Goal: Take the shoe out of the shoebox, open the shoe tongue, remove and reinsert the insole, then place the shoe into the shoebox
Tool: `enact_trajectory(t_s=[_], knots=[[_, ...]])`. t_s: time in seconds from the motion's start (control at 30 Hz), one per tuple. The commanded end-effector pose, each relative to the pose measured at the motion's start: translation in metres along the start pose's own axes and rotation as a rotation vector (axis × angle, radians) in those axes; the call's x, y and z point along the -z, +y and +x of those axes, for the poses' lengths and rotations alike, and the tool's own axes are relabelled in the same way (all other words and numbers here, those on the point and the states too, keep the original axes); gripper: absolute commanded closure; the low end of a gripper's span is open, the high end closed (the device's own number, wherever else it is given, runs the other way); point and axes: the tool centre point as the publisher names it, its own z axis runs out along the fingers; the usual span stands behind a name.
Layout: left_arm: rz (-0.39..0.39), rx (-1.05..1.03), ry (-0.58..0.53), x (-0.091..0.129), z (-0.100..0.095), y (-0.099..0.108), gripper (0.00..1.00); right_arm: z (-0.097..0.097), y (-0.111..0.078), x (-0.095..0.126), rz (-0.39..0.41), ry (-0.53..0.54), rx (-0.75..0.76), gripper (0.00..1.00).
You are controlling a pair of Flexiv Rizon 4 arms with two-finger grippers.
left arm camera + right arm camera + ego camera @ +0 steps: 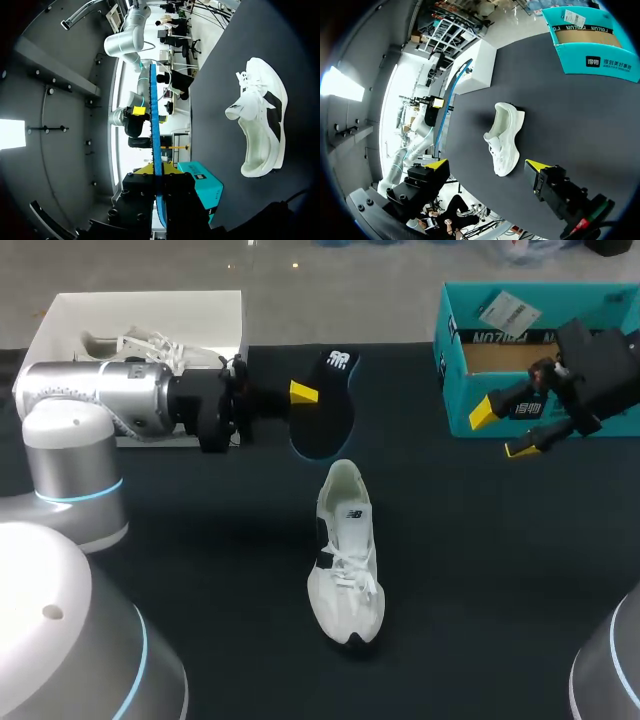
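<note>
A white shoe (345, 555) lies on its sole in the middle of the black table, toe toward the front edge; it also shows in the left wrist view (260, 125) and the right wrist view (505, 137). My left gripper (300, 392) is shut on the dark, blue-edged insole (325, 405), held flat above the table behind the shoe. Between its fingers the insole (155, 130) appears as a thin blue strip. My right gripper (505, 430) hangs open with nothing in it, in front of the teal shoebox (540, 350). Its fingertips (537, 165) stand wide apart above the table.
A white box (60, 330) at the back left holds a second white shoe (150, 345), partly hidden by my left arm. The teal shoebox (595, 45) stands open at the back right.
</note>
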Motion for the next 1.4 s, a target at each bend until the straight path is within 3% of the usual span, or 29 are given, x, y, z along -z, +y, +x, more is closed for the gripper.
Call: enact_trajectory(t_s=[0.03, 0.33, 0.4, 0.47, 0.97, 1.0, 1.07, 1.1, 1.2, 1.4], knots=[[-0.020, 0.011, -0.030, -0.004, -0.003, -0.002, 1.00, 0.000, -0.001, -0.002, -0.010, 0.023, 0.004, 0.00], [0.021, 0.108, -0.077, -0.003, -0.013, -0.004, 1.00, 0.005, 0.001, -0.001, -0.007, 0.019, 0.066, 0.00], [0.026, 0.179, -0.060, -0.001, -0.015, -0.005, 1.00, 0.005, 0.001, -0.001, -0.007, 0.019, 0.066, 0.00], [0.101, 0.380, -0.083, 0.002, -0.018, -0.003, 1.00, 0.005, 0.001, -0.001, -0.007, 0.019, 0.066, 0.00], [0.101, 0.380, -0.083, 0.002, -0.018, -0.003, 1.00, 0.005, 0.001, -0.001, -0.007, 0.019, 0.066, 0.00], [0.086, 0.555, -0.168, 0.002, -0.024, -0.002, 1.00, 0.005, 0.001, -0.001, -0.007, 0.019, 0.066, 0.00], [0.138, 0.897, -0.253, 0.000, -0.033, -0.004, 1.00, 0.005, 0.001, -0.001, -0.007, 0.019, 0.066, 0.00], [0.142, 1.048, -0.236, -0.004, -0.035, -0.007, 1.00, 0.005, 0.001, -0.001, -0.007, 0.019, 0.066, 0.00], [0.419, 1.317, -0.323, -0.009, -0.045, -0.021, 1.00, 0.005, 0.001, -0.001, -0.007, 0.019, 0.066, 0.00], [0.419, 1.317, -0.323, -0.009, -0.045, -0.021, 1.00, 0.005, 0.001, -0.001, -0.007, 0.019, 0.066, 0.00]])
